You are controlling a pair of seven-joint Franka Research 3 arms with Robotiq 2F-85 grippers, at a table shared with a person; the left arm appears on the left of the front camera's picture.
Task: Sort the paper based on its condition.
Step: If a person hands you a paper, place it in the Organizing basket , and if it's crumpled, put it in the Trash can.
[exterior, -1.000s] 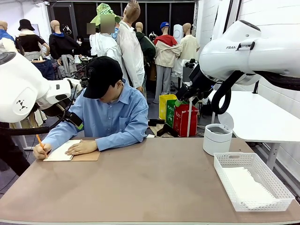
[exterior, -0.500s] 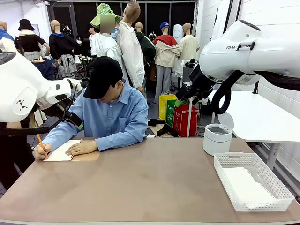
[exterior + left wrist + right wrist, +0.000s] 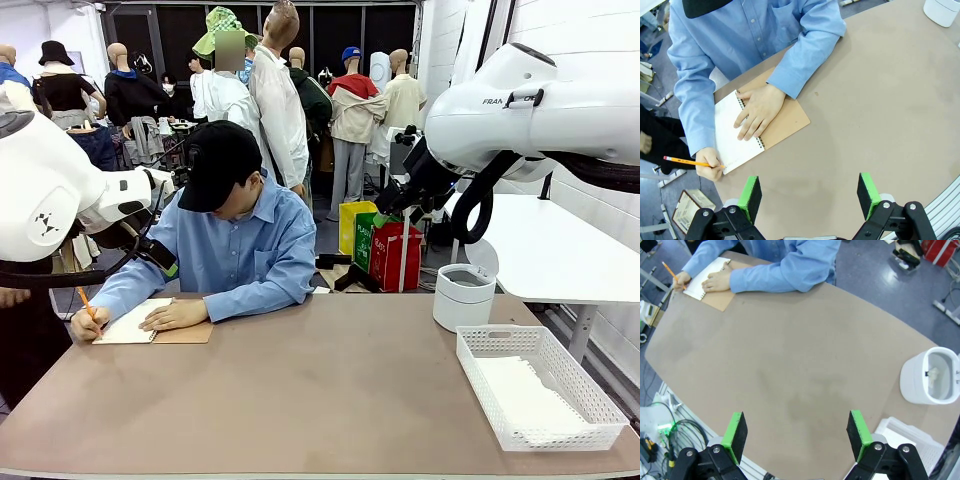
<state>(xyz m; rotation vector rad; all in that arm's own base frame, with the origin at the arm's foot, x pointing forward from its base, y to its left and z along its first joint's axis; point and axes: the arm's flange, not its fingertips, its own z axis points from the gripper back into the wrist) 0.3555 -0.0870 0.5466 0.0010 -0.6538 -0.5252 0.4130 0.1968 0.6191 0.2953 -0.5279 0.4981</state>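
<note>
Paper (image 3: 525, 400) lies flat in the basket (image 3: 498, 340), its long axis along the basket's length. My left gripper (image 3: 810, 192) and right gripper (image 3: 796, 432) both gape, empty.

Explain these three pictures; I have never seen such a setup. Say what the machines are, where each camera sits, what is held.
A white left robot arm and a white right robot arm flank a brown table. The front picture looks across it at a person writing with an orange pencil in a brown-covered spiral notebook. The other two come from wrist cameras looking past the left tool and the right tool: both open, holding nothing. On the robot's right stand a white lattice basket holding white paper sheets and a white round tub.
</note>
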